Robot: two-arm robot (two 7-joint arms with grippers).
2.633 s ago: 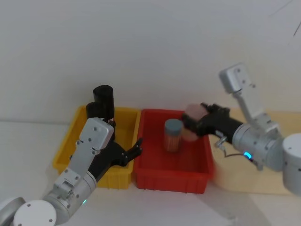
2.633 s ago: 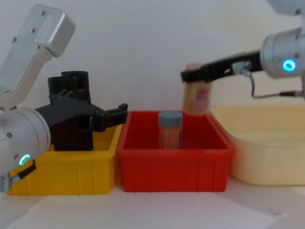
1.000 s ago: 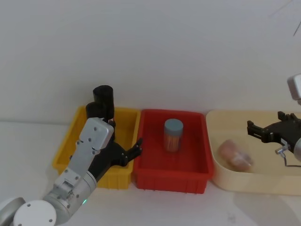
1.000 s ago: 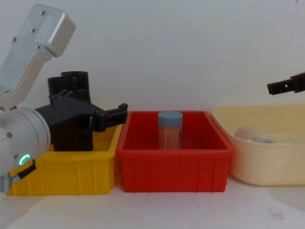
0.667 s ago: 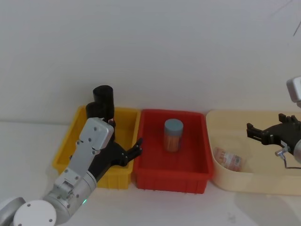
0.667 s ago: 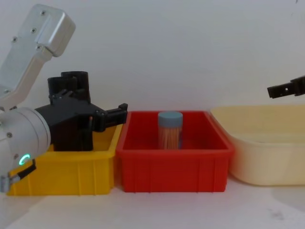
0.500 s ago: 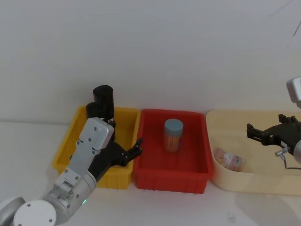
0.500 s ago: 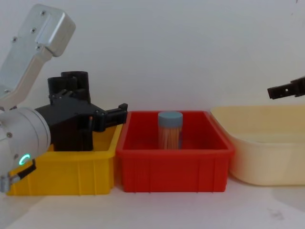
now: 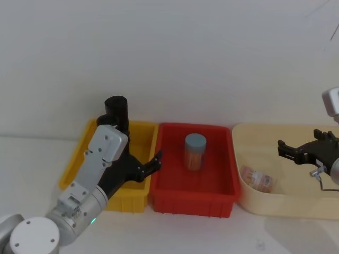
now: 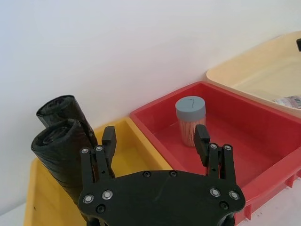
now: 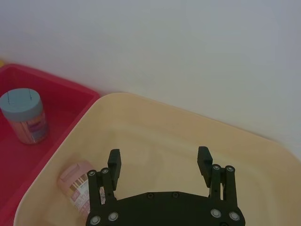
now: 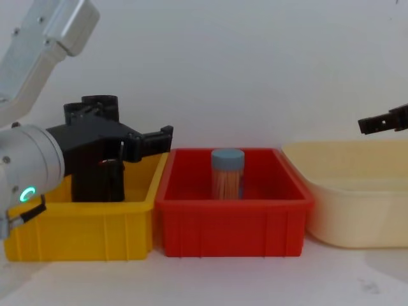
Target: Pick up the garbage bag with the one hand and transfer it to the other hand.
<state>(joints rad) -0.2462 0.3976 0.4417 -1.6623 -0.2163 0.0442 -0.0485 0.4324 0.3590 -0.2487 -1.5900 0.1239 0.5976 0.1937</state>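
Observation:
The garbage bag (image 9: 117,109) is the taller matte-black roll standing upright at the back of the yellow bin (image 9: 74,164); I also see it as garbage bag (image 10: 60,106) and garbage bag (image 12: 101,104). A second black roll (image 9: 106,121) stands right in front of it, partly hidden by my left arm. My left gripper (image 9: 152,163), also left gripper (image 10: 155,134) and left gripper (image 12: 152,141), is open and empty. It hovers over the bin's right side, apart from both rolls. My right gripper (image 9: 284,148), also right gripper (image 11: 159,158), is open above the cream tub.
A red bin (image 9: 190,198) in the middle holds an upright blue-lidded jar (image 9: 195,152). The cream tub (image 9: 275,203) on the right holds a pink-lidded jar (image 9: 257,179) lying on its side. A white wall stands close behind the bins.
The right gripper carried the pink-lidded jar from above the red bin and let it go in the cream tub. In the last half second the left gripper has risen slightly.

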